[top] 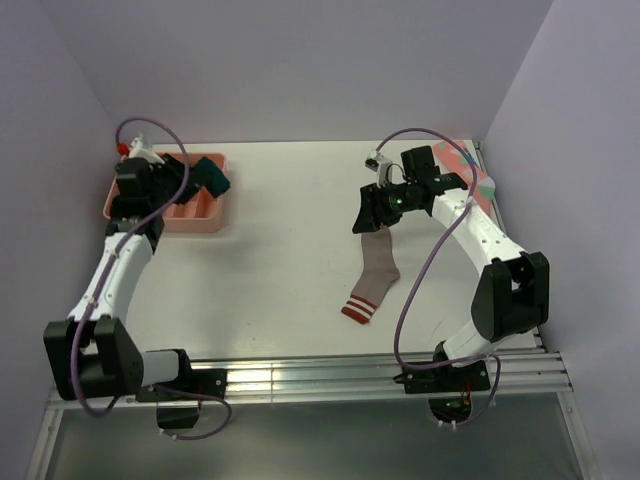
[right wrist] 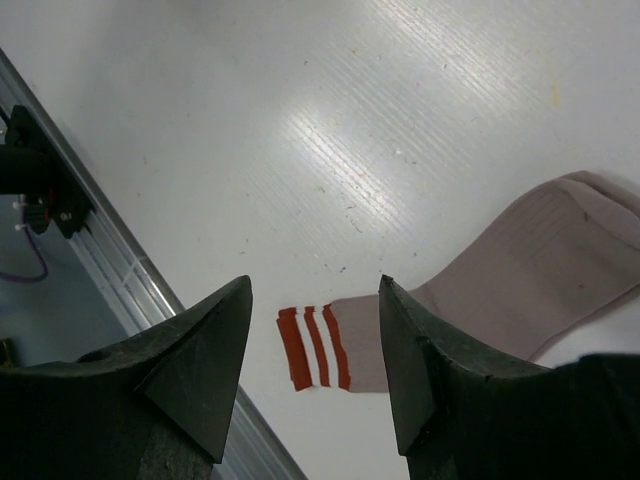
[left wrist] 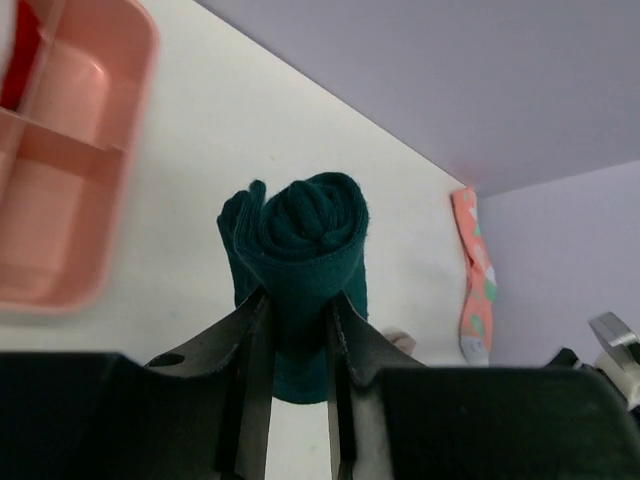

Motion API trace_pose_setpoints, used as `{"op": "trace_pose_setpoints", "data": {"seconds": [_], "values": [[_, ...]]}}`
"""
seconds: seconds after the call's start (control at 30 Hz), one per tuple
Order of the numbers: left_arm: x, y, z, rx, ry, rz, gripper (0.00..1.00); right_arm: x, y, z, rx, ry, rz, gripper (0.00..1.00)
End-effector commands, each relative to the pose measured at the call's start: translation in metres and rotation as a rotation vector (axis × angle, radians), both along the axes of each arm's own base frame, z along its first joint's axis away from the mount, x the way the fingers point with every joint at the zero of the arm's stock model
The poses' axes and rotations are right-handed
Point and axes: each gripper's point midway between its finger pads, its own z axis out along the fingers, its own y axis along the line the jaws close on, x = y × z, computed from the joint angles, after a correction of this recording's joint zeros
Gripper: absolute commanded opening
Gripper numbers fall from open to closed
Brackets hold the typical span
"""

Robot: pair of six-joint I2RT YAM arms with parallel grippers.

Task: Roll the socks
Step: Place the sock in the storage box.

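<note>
Status: rolled green sock [left wrist: 305,225] is clamped in left gripper [left wrist: 298,300] by tray [top: 195,224] (far-left corner of table [top: 290,200]). Flat brown sock [top: 380,265] is to be rolled next; right gripper [right wrist: 312,300] hangs wide, empty.

White table [top: 280,260], slightly glossy, w/ faint ribbed grain. Right wrist view shows a few small dark specks & scuffs on it. Boxed in on 3 sides by plain pale lilac-grey walls: back wall [top: 300,60], left wall [top: 45,200], right wall [top: 590,150], each meeting the tabletop in a straight seam. Light is soft, from overhead. It leaves a bright glare patch on the tabletop in right wrist view & glints along the aluminium rails [top: 320,372] running L-R at the table's near edge. Below the rails is a darker grey-green surface [top: 330,440], dimmer than the tabletop.
</note>
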Motion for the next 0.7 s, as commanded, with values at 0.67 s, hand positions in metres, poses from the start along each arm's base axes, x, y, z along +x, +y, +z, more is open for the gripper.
{"op": "trace_pose_setpoints", "data": {"seconds": [0.67], "values": [[0.098,0.073,-0.082,-0.035,0.177,-0.389,0.00,-0.010,-0.012,-0.003,-0.046,-0.066,0.077,0.59]]}}
